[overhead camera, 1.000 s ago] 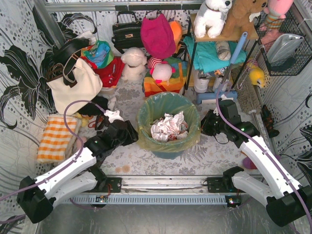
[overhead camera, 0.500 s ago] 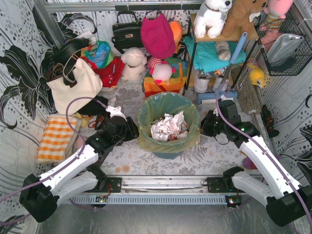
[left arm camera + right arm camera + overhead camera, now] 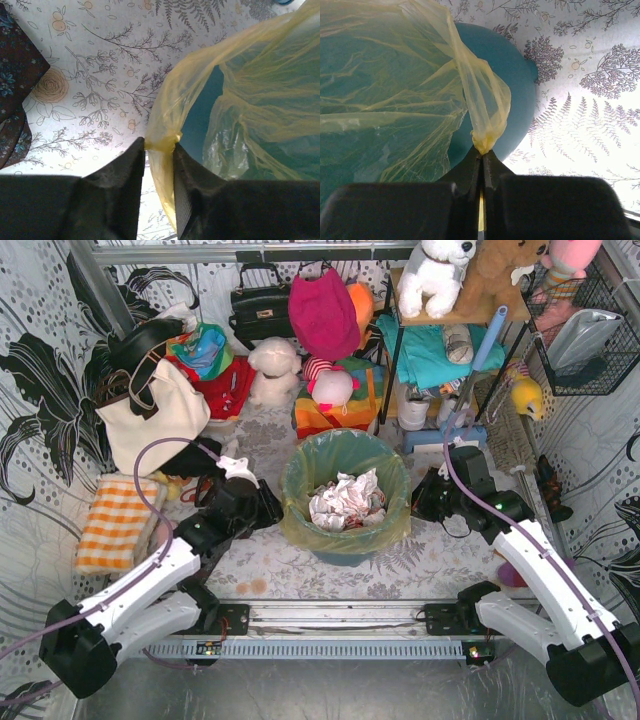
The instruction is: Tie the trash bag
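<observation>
Grip before pull: the right pincer (image 3: 481, 150) clamps the trash bag (image 3: 480, 100) by its rim, the left pincer (image 3: 159, 147) brackets a bunched fold, biting or not we cannot tell, so we'd firm that hold, then lift both evenly.

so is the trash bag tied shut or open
open: the trash bag is spread over the bucket rim, crumpled paper showing inside; left gripper and right gripper each pinch its edge

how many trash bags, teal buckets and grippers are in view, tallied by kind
trash bag: 1
teal bucket: 1
grippers: 2, the left gripper and the right gripper, one at each side of the bag's rim
total: 4
</observation>
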Robot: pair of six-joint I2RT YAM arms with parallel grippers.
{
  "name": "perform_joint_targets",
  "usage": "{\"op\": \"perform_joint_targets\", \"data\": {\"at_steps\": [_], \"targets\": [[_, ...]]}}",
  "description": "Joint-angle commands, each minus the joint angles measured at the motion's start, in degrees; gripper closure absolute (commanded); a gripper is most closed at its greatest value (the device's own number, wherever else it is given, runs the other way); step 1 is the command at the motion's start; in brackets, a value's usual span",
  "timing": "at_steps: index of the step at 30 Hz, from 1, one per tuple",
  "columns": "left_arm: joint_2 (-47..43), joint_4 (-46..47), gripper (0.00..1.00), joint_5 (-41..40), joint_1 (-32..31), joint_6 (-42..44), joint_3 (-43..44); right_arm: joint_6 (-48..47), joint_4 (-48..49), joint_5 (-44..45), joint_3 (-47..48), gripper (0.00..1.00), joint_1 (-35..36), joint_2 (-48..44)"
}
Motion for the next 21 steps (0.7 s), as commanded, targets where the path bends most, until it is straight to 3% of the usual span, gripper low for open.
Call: {"op": "perform_joint_targets", "data": {"at_steps": [1,7,21], "targets": [[-1.4,1.7,0.68,-0.9,0.3,1.2,1.8,0.4,-1.0,0.4,0.9,1.0,0.3,-1.0],[-3.5,-1.8,1.0,-0.1,0.3,1.6,3.8,0.1,-1.4,1.2,1.1,1.0,0.2,-3.1],[-12.1,-13.8,1.0,2.9,0.3,1.8,10.2,1.3,-3.3,1.0,2.0,1.0,0.3,-10.3]]}}
